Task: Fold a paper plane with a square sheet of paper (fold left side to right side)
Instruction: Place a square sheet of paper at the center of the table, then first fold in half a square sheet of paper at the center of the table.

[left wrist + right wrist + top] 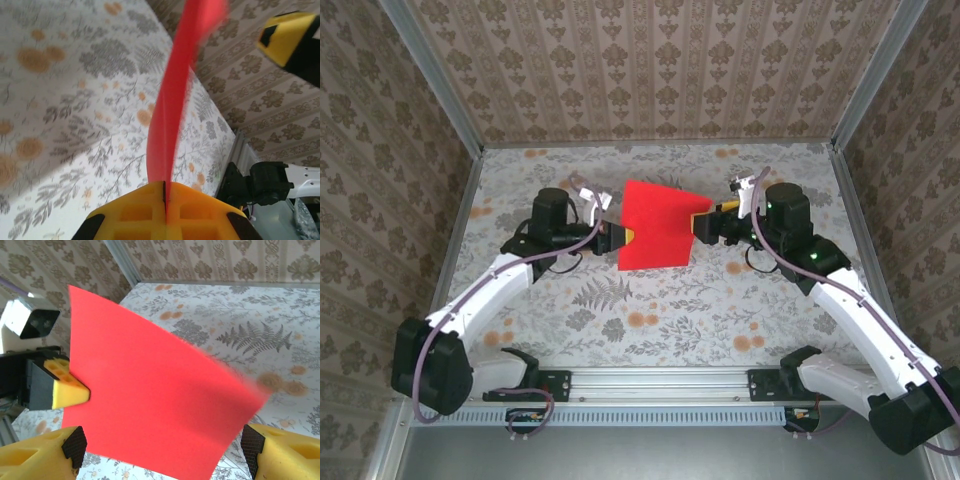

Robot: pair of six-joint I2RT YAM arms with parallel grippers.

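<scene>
Top external view: the square sheet of paper (655, 225) stands lifted off the floral tablecloth (620, 310) at mid-table, bowed between the left gripper (620, 238) at its left edge and the right gripper (705, 228) at its right edge. The step in hand appears to be passing the sheet from the left gripper to the right, with the fold not yet made, since no crease shows. Left wrist view: the left gripper (165, 195) is pinched tight on the paper's edge, and the sheet (167, 125) rises from it edge-on as a thin, curving red strip. Right wrist view: the right gripper (162, 457) has its yellow fingers spread wide, with the sheet's near edge between them and nothing clamped. The paper (155, 400) is plain bright red, smooth and gently curved, its far corner blurred. The next move likely calls for closing the right gripper on the sheet, then opening the left gripper to let it go.
</scene>
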